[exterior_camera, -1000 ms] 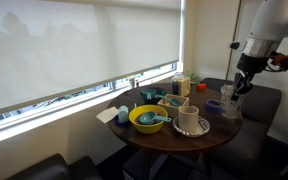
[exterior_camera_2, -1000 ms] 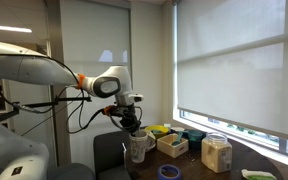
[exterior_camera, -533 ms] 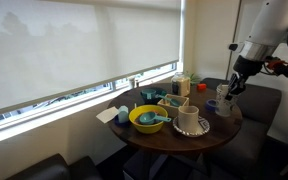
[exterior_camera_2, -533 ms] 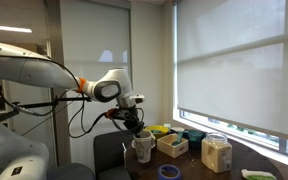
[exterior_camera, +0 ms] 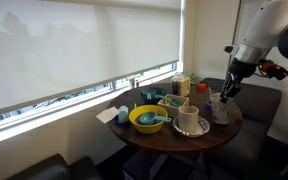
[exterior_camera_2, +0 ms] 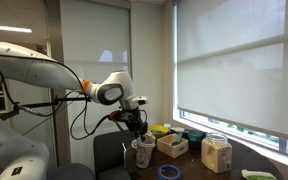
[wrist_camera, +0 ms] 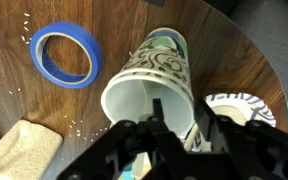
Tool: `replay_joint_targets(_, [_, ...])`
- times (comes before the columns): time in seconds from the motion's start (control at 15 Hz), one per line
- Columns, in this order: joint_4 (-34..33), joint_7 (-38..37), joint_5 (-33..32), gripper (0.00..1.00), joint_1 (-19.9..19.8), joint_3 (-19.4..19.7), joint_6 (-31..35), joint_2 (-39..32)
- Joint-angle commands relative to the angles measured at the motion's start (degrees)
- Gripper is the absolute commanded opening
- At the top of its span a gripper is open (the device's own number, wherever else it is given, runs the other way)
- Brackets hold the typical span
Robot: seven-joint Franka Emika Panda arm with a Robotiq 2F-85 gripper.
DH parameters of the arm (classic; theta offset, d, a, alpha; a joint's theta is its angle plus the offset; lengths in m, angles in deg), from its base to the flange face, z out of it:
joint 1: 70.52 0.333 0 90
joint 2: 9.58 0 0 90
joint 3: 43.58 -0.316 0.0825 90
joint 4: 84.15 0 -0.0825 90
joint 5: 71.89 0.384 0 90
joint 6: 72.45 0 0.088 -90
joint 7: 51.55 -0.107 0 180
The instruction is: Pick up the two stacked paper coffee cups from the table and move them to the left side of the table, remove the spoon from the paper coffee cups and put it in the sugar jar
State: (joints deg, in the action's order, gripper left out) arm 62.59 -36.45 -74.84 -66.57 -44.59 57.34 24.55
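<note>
The stacked paper coffee cups (wrist_camera: 149, 80) are white inside with a dark print on the side; they also show in both exterior views (exterior_camera: 220, 110) (exterior_camera_2: 143, 154). My gripper (wrist_camera: 179, 105) is opening at their rim, one finger inside and one outside, and shows in both exterior views (exterior_camera: 227, 88) (exterior_camera_2: 137, 124). The cups stand on the round dark-brown table (wrist_camera: 234, 40) (exterior_camera: 184, 142) near its edge. A thin pale sliver (wrist_camera: 191, 135) between my fingers may be the spoon. A glass jar with pale contents (exterior_camera_2: 217, 153) stands further along the table.
A blue tape roll (wrist_camera: 66, 55) (exterior_camera_2: 169, 172) lies beside the cups. A blue-patterned saucer (wrist_camera: 236, 103) holds the cream mug (exterior_camera: 189, 120). A yellow bowl (exterior_camera: 147, 118) and a tan box are also on the table.
My gripper has carried the cups inward over the table, toward the mug and saucer, and slightly lower. Nothing else has moved.
</note>
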Motion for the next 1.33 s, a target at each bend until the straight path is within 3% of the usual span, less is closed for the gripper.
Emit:
replay_joint_targets(0.0, [-0.88, 0.01, -1.58, 0.71, 0.24, 0.5, 1.42, -0.23])
replay_joint_targets(0.2, [-1.57, 1.21, -1.93, 0.93, 0.84, 0.52, 1.33, 1.99])
replay_joint_targets(0.33, [-2.43, 2.96, -1.6, 1.0, 1.74, 0.95, 1.59, 3.15])
replay_joint_targets(0.6, [-3.41, 5.23, -3.31, 1.0, 1.34, 1.81, 2.95, 3.9])
replay_joint_targets(0.87, [-1.42, 22.42, -0.92, 1.0, 6.34, 10.63, 7.73, 2.0])
replay_joint_targets(1.07, [-2.85, 29.72, 5.24, 1.0, 9.94, 16.48, 7.94, 0.02])
replay_joint_targets(1.27, [-4.51, 35.59, 11.82, 1.0, 12.53, 18.41, 4.94, -1.18])
